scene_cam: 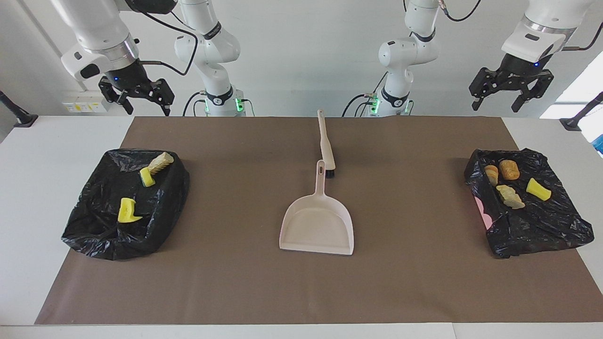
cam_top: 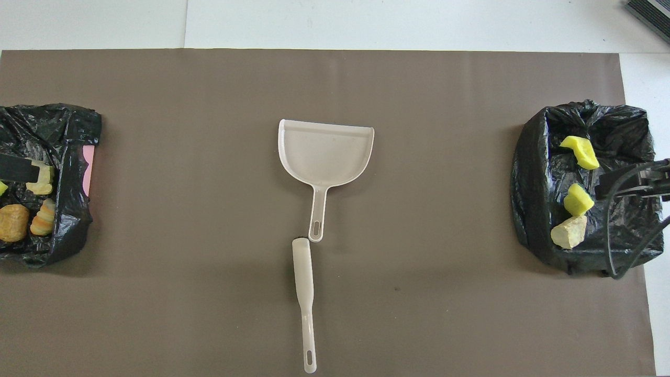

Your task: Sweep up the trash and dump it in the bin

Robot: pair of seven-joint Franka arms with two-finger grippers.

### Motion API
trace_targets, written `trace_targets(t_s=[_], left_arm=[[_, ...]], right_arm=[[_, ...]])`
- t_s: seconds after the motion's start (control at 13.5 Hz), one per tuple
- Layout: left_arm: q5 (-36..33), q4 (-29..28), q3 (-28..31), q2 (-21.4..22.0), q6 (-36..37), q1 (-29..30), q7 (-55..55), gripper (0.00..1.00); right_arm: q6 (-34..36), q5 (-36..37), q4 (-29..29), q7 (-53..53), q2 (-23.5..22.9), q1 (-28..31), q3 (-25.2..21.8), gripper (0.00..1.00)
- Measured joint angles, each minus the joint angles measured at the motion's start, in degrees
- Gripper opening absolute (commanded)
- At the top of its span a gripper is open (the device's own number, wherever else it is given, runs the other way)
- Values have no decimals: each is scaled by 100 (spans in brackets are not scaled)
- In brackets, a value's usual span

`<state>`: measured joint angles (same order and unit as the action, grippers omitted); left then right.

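Trash lies in two black-bagged bins. The bin (scene_cam: 94,230) (cam_top: 531,183) at the right arm's end holds two yellow chunks (scene_cam: 128,210) (cam_top: 580,152) and a tan lump (scene_cam: 161,162) (cam_top: 569,232). The bin (scene_cam: 541,230) (cam_top: 73,125) at the left arm's end holds tan-orange lumps (scene_cam: 509,169) (cam_top: 13,222) and a yellow chunk (scene_cam: 538,189). My right gripper (scene_cam: 141,106) (cam_top: 636,183) hangs open and empty high over the first bin. High over the other bin, my left gripper (scene_cam: 506,101) is open and empty too.
A beige dustpan (scene_cam: 318,223) (cam_top: 325,154) lies at the middle of the brown mat (scene_cam: 414,282), its handle toward the robots. The brush (scene_cam: 326,146) (cam_top: 304,293) lies in line with it, nearer to the robots. A cable (cam_top: 610,230) hangs over the right arm's bin.
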<state>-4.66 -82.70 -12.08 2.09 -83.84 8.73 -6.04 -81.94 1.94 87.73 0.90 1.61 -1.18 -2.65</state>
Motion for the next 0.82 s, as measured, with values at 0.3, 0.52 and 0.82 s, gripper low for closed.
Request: trace_targets(t_s=[0.3,0.52,0.82], left_arm=[[-11,61,-63,1,42,-101,325,100],[258,65,-14,0,123,-95,375,100],[282,64,100,0,126,-122,394,100]], right_arm=[[0,0,0,0,0,0,0,100],[0,0,0,0,0,0,0,100],[0,0,1,0,0,-2,0,100]])
